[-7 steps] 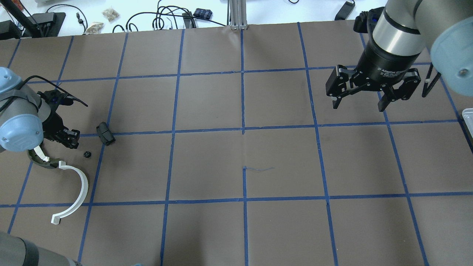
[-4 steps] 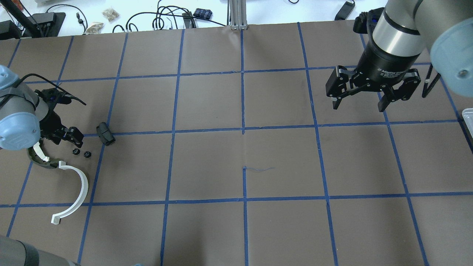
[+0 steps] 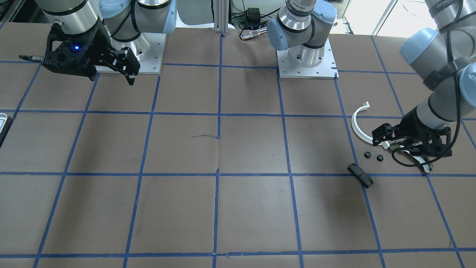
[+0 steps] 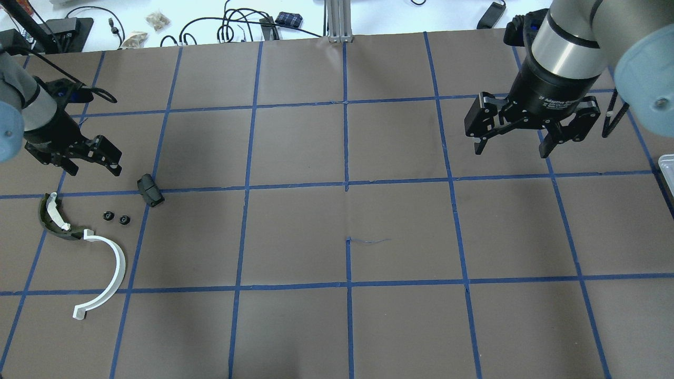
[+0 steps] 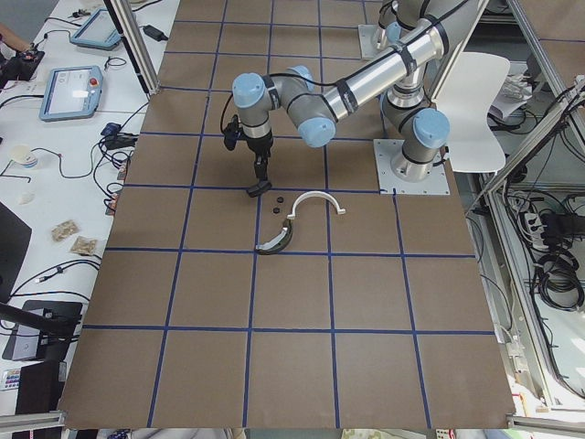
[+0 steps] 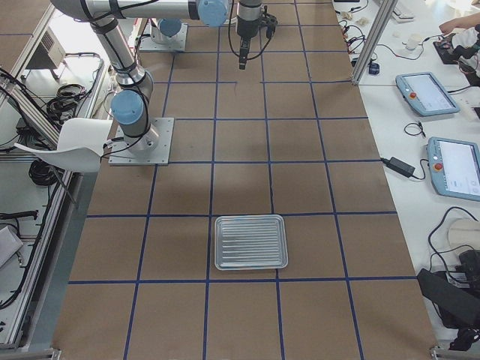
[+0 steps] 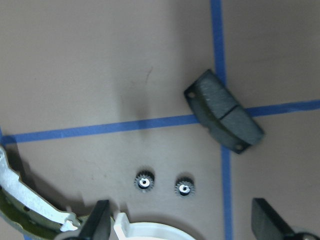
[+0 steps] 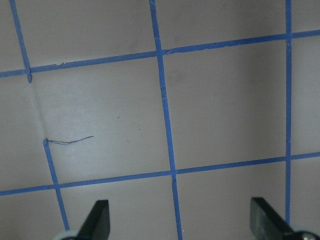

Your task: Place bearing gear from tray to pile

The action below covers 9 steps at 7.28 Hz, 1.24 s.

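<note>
Two bearing gears (image 7: 145, 182) lie flat on the counter (image 4: 400, 231), side by side but not touching. They sit just beside the black curved block (image 4: 150, 190), on its robot-ward side, within the pile of a white half-ring (image 4: 113, 263) and an olive curved piece (image 4: 52, 223). Each gear is small, round and black-toothed, with a pale bore facing up, so it has no long axis to line up with. The left claw (image 4: 95, 171) hangs above the counter, near the block, with its jaws spread and nothing between them. From it the gears lie down and back toward the robot. The right claw (image 4: 510, 151) is also spread and empty, well apart from the block across the counter. The tray (image 6: 251, 218) sits farther from the block again, at the counter's other end, and seems to hold no gear. Any further fetch would likely fall to the right arm, which is nearer the tray.
</note>
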{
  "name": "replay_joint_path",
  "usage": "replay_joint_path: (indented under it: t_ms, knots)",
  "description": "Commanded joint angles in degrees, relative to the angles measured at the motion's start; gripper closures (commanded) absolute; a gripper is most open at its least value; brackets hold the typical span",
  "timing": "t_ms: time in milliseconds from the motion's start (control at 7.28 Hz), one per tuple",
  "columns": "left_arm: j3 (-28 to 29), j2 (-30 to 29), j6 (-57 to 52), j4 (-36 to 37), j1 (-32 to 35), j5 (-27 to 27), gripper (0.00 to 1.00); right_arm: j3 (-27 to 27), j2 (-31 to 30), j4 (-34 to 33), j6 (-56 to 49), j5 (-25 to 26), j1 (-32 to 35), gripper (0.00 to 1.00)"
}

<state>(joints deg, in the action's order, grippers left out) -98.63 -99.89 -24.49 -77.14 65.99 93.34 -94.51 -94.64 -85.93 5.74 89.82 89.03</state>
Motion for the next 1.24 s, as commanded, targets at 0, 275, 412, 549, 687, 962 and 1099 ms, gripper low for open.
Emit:
replay_joint_path:
  t_ms: [0,275,412,549,687,962,1099]
  knots:
    - [9.38,4.43,18.15,-16.4,8.84,-0.96,0.0,0.03,-0.02,-0.2,-0.02,0.0,-0.08,0.0]
    - [11.54,8.11,29.2,-20.41,19.92,-1.5,0.0,0.03,-0.02,-0.2,0.32,-0.08,-0.08,0.0]
    - [10.49,9.0,30.36,-18.59,22.67,-1.32,0.0,0.03,-0.02,-0.2,-0.02,0.0,-0.08,0.0]
    - [8.74,8.84,34.38,-13.17,25.22,-1.41,0.0,0.03,-0.02,-0.29,0.15,-0.08,-0.08,0.0]
    - [7.76,9.62,36.16,-12.42,27.33,-1.41,0.0,0.12,-0.02,-0.38,-0.02,-0.08,-0.08,0.0]
    - [5.31,11.46,30.92,-11.11,27.26,-1.15,0.01,0.21,-0.02,-0.46,-0.02,-0.08,-0.08,0.0]
    - [4.86,11.3,31.08,-7.1,27.35,-1.32,0.0,0.21,-0.02,-0.64,-0.02,0.0,-0.17,0.0]
